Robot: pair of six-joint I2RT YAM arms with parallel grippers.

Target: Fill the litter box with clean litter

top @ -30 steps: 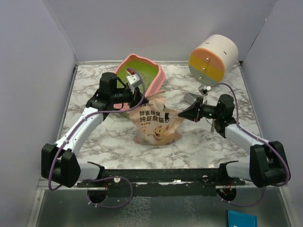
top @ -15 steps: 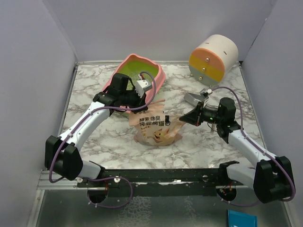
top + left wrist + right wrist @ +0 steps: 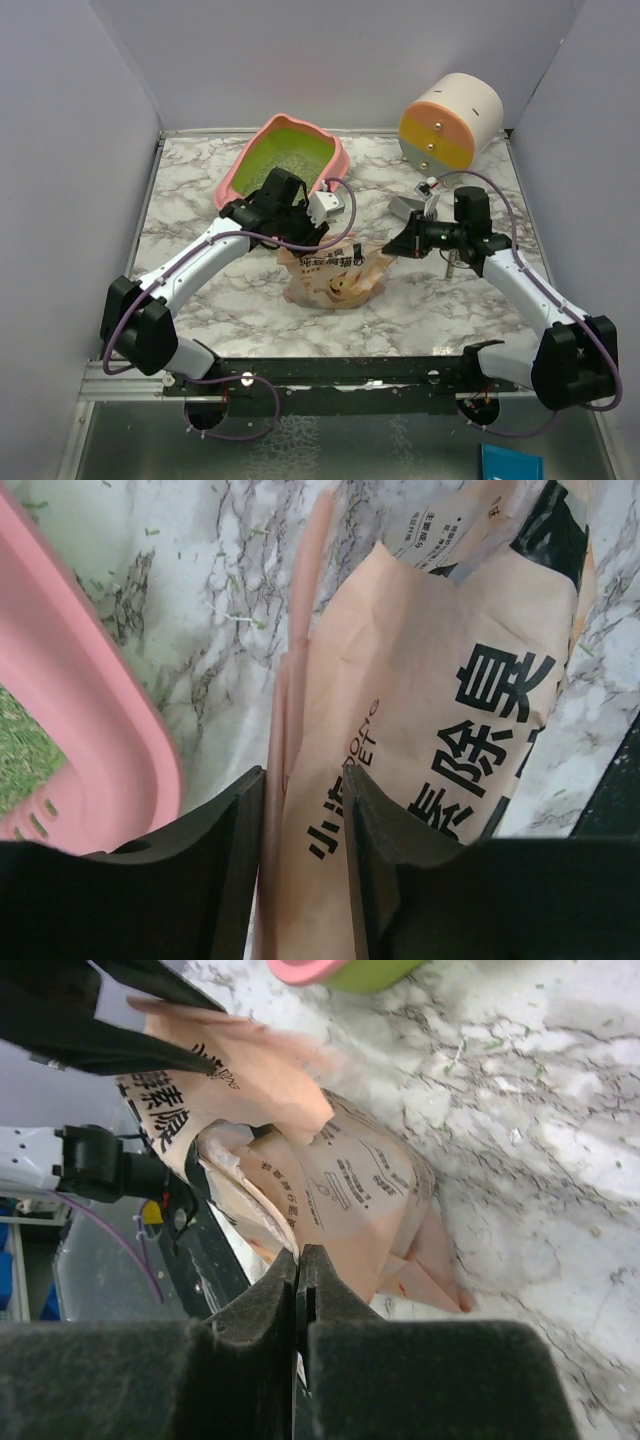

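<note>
Litter [image 3: 285, 160]: loose pale green grains covering the floor of the litter box [image 3: 234, 183] at the back left of the table [image 3: 430, 300]; a few stray grains lie on the marble. It likely pours like gravel and can't be pinched, so it has to be moved through the pouch [image 3: 335, 278].

The pouch lies just in front of the box, soft and crumpled. It probably sags and slides under its load, so hold it by the flat seams or corners, not the belly.

Left gripper [image 3: 303, 780]: jaws parted around the pouch's top edge, a sliver of gap on one side, apparently not pinching. Right gripper [image 3: 300, 1252]: clenched tight on the pouch's thin edge at its right corner.

A grey scoop [image 3: 405, 208] sits behind the right gripper. A round drawer cabinet [image 3: 450, 125] stands at the back right, well apart.
</note>
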